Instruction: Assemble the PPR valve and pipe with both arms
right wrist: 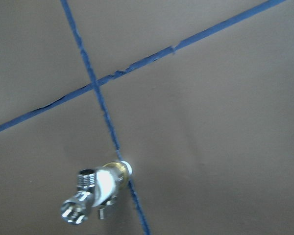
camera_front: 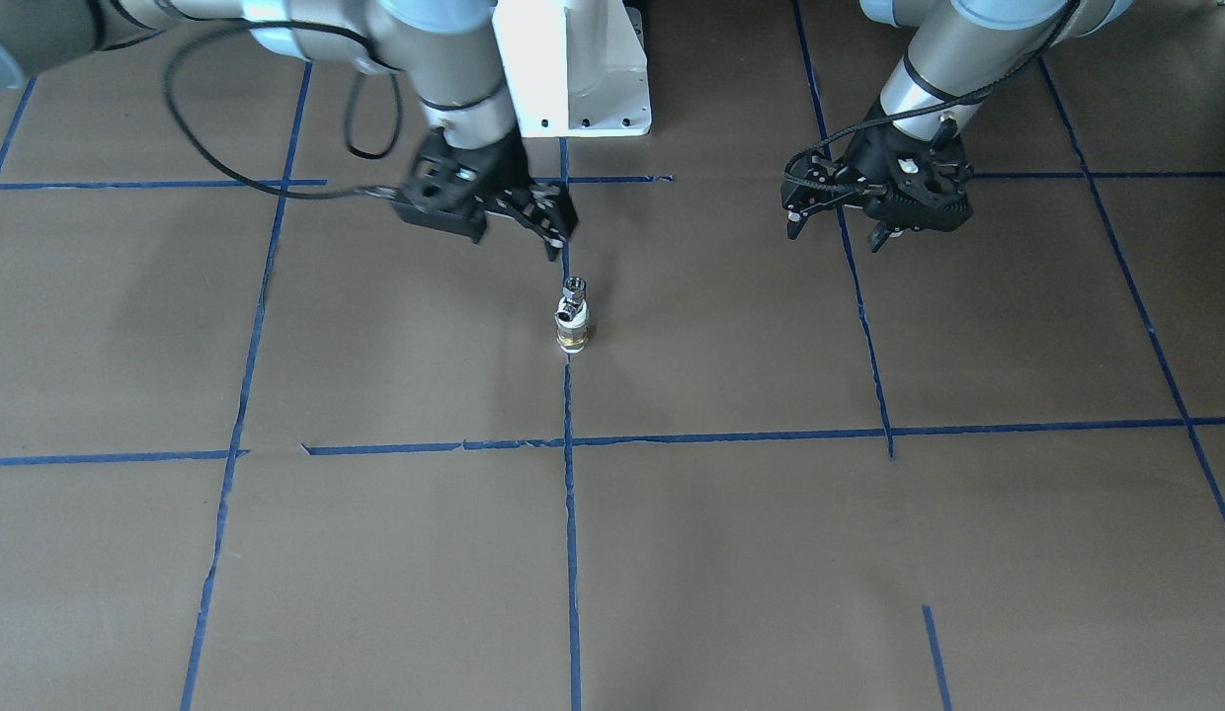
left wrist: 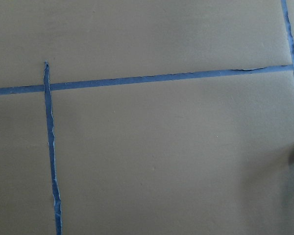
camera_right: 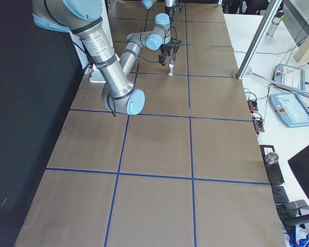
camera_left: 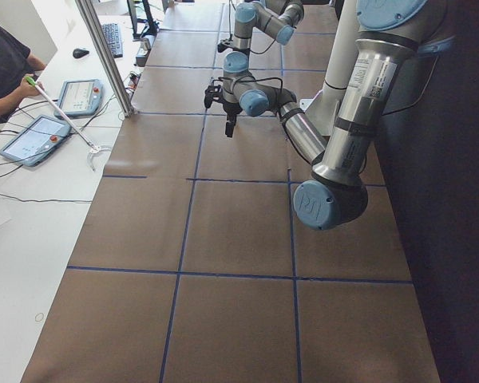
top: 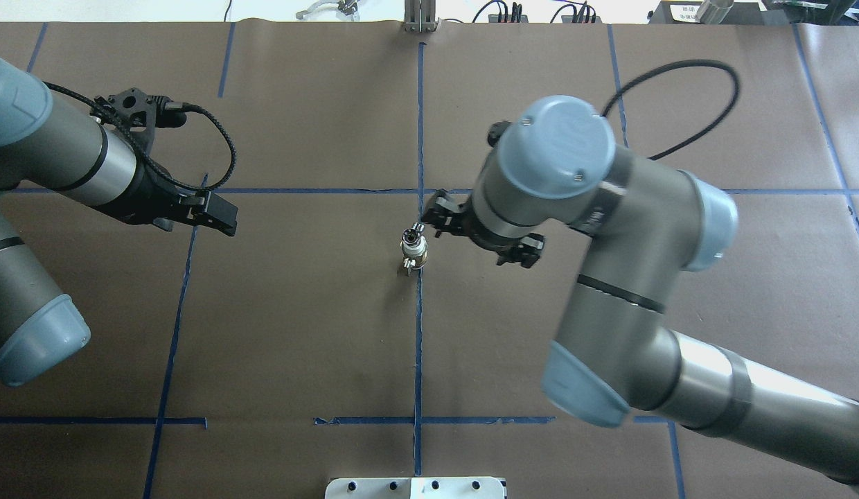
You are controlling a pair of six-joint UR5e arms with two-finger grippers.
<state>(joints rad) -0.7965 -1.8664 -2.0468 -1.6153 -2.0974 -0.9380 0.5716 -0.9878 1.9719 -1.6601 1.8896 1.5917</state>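
The chrome PPR valve [camera_front: 573, 292] sits on top of the white pipe with its brass band [camera_front: 571, 331]. The two stand joined and upright on the blue tape line at mid-table, and show in the overhead view [top: 412, 244]. In the right wrist view the valve [right wrist: 90, 192] and the pipe [right wrist: 121, 169] are at the lower left. My right gripper [camera_front: 558, 242] hovers just behind and above the valve, open and not touching it. My left gripper [camera_front: 836, 235] is open and empty, well off to the side near a tape crossing.
The white robot pedestal [camera_front: 573, 69] stands behind the assembly. Blue tape lines [camera_front: 570, 513] divide the brown table cover. An operator [camera_left: 4, 64] and teach pendants [camera_left: 36, 137] are beside the table's far edge, along with a metal post [camera_left: 104, 56].
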